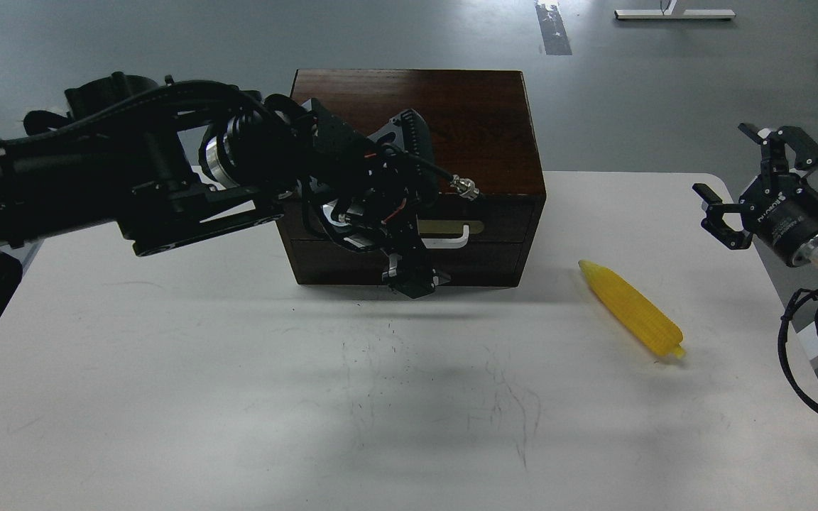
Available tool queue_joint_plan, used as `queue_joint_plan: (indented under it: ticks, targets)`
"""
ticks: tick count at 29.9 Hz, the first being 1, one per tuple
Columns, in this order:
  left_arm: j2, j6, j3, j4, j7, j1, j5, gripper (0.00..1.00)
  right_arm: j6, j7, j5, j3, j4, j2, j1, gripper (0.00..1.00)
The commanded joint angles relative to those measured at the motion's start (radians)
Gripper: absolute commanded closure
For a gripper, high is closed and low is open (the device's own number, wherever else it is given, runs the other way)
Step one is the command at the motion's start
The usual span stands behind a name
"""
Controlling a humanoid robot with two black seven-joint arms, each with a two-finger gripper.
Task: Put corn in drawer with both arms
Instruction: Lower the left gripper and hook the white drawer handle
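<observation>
The yellow corn lies on the white table, to the right of the dark brown box. The drawer is closed, and only the right end of its white handle shows. My left arm reaches across the box front and hides the rest of the handle. My left gripper hangs in front of the box's lower panel, pointing down; its fingers are dark and cannot be told apart. My right gripper is open and empty, above the table's right edge, up and to the right of the corn.
The table's right edge runs just under my right gripper, with black cables hanging beside it. A cable connector sticks out from my left wrist near the box's top front edge. Grey floor lies behind the box.
</observation>
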Motion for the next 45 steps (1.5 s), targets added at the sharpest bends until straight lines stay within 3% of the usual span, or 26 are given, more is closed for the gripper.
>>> queue_joint_plan:
  ticks: [1, 32, 45]
  targets:
    - [-0.008, 0.000, 0.031, 0.023, 0.000, -0.001, 0.001, 0.02, 0.000, 0.000, 0.000, 0.000, 0.000, 0.000, 0.000, 0.00]
    - [-0.005, 0.000, 0.075, 0.031, 0.000, 0.043, 0.004, 0.02, 0.000, 0.000, 0.000, 0.004, -0.001, -0.002, -0.008, 0.00]
    - [0.012, 0.000, 0.080, -0.084, 0.000, 0.040, 0.000, 0.02, 0.000, 0.000, 0.000, 0.003, -0.001, -0.006, -0.011, 0.00]
